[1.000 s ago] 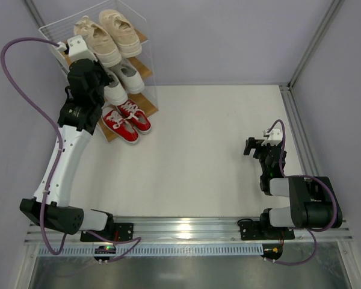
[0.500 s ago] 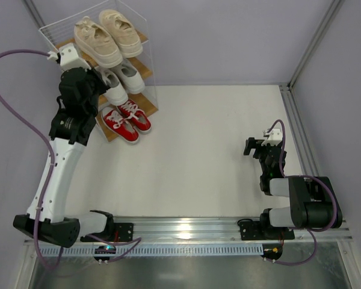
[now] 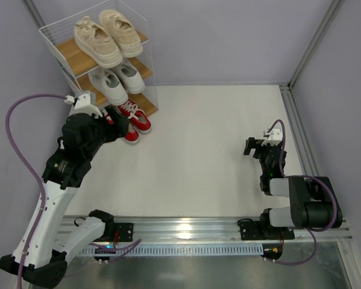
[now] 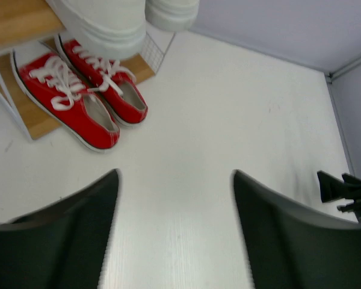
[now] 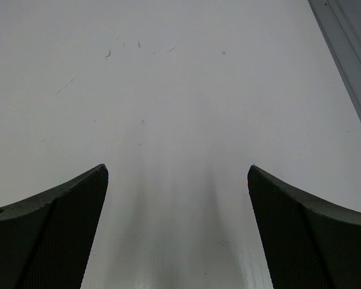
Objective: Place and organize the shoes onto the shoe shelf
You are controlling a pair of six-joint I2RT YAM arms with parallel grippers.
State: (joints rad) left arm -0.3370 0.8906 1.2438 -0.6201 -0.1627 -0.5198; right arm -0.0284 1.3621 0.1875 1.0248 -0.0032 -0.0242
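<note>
Sitting in the upper left of the overhead view: shoe shelf (image 3: 69, 57), three wooden boards in a white wire frame, standing near the back wall. All six shoes are resting on it. Beige pair (image 3: 105, 35) is lying side by side on the top board. White pair (image 3: 117, 81) is lying on the middle board. Red pair (image 4: 84, 96) is lying on the bottom board, white laces facing up, heels sticking out past the board's front edge toward the table (image 3: 198, 150).

Left arm is reaching up the left side of the overhead frame, its black wrist covering part of the leftmost red shoe from above. Left gripper (image 4: 175, 173) is hovering over the table just in front of the red pair, touching nothing. Its fingers (image 4: 60, 241) are standing moderately apart, with only bare table showing between them. In the left wrist view the red pair is sitting upper left, with the white soles of the middle-board shoes overhanging at the top edge.

Right arm is sitting folded at the right side of the overhead frame, well apart from the shelf. Right gripper (image 5: 177, 168) is pointing down at the table, fingers spread wide, holding nothing.
</note>
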